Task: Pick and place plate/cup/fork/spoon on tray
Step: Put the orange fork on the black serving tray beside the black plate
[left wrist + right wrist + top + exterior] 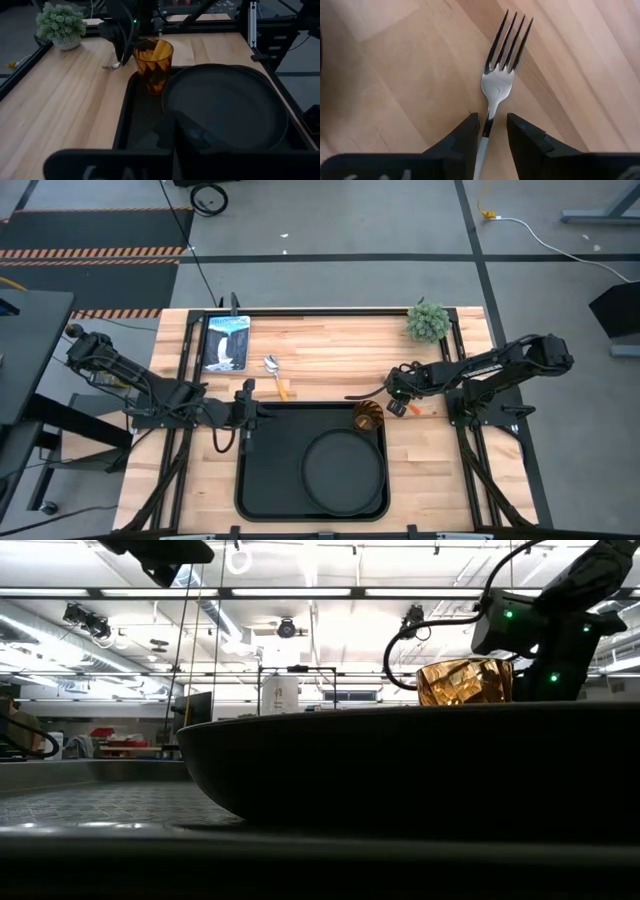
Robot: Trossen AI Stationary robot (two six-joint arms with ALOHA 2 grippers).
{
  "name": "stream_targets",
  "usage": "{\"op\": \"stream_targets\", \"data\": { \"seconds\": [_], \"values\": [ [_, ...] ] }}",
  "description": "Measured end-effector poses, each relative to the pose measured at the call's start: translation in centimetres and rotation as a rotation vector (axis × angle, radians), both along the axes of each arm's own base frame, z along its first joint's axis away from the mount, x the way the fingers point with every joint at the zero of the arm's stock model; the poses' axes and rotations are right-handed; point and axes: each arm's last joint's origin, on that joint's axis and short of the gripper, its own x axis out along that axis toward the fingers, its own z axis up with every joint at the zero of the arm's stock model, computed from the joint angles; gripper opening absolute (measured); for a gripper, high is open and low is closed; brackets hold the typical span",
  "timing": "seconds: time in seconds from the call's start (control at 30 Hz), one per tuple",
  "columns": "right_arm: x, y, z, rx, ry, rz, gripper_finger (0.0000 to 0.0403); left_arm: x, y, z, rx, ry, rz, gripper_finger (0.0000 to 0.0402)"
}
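The black tray point(262, 480) lies at the table's near middle. The round black plate point(343, 470) lies flat in its right half, and the amber cup point(368, 417) stands upright in its far right corner, also showing in the left wrist view point(153, 62). The spoon point(272, 368) lies on the wood beyond the tray's far left corner. My right gripper point(392, 392) is just beyond the cup, closing on the fork point(502, 75), whose tines point toward the table's left. My left gripper point(246, 402) hovers shut and empty over the tray's far left corner. My right gripper has the fork between its two fingers point(467, 137), coming low from the table's right and lying along the fork. The thin neck point(489, 120) comes out between the fingertips. The handle shows between the fingers. Whether the tines rest on the wood, I cannot tell.
A small potted plant point(428, 322) stands at the far right, and a picture card point(225, 342) lies at the far left. Dark frame rails run along the table's left and right sides. Bare wood lies between the spoon and the fork.
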Motion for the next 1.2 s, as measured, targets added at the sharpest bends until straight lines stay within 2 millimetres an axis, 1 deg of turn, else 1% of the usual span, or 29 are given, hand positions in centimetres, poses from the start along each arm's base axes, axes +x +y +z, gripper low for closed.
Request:
{"op": "stream_targets", "data": {
  "seconds": [0.1,0.23,0.27,0.43,0.5,0.63,0.77,0.87,0.97,1.1,1.2],
  "values": [
    [-0.1,0.0,0.3,0.008,-0.023,-0.015,0.0076,0.0,0.0,0.0,0.0,0.003,0.0,0.0011],
    [-0.3,0.0,0.6,0.005,-0.044,-0.03,0.0019,0.0,0.0,0.0,0.0,0.003,0.001,0.0011],
    [-0.3,0.0,0.7,0.0,-0.047,-0.029,0.0013,0.0,0.0,0.0,-0.002,0.003,0.001,0.0011],
    [-0.5,-0.3,1.2,0.011,-0.083,-0.067,0.0019,0.0,0.0,-0.1,-0.037,0.008,0.018,0.0011],
    [-0.4,-0.4,1.9,0.011,-0.088,-0.076,0.0014,0.0,0.0,-0.1,-0.043,0.008,0.021,0.0011],
    [0.3,-0.7,4.4,-0.005,-0.132,-0.085,0.0008,0.0,0.1,-0.1,-0.088,0.001,0.052,0.0012],
    [1.5,-0.9,7.7,-0.058,-0.254,-0.101,0.0008,0.3,0.2,-0.3,-0.099,-0.014,0.147,0.0028],
    [2.6,-0.8,10.2,-0.121,-0.369,-0.108,0.0008,0.8,0.1,-1.1,-0.086,-0.001,0.208,0.0059],
    [3.8,-0.2,12.4,-0.213,-0.517,-0.093,0.0007,1.8,0.0,-2.0,-0.062,0.002,0.276,0.0101],
    [5.5,1.1,14.6,-0.334,-0.749,-0.063,0.0007,3.3,0.4,-2.8,-0.044,-0.03,0.351,0.015],
    [6.7,2.3,15.7,-0.411,-0.888,-0.051,0.0007,4.6,0.5,-3.3,-0.022,-0.065,0.37,0.0169]
  ]
}}
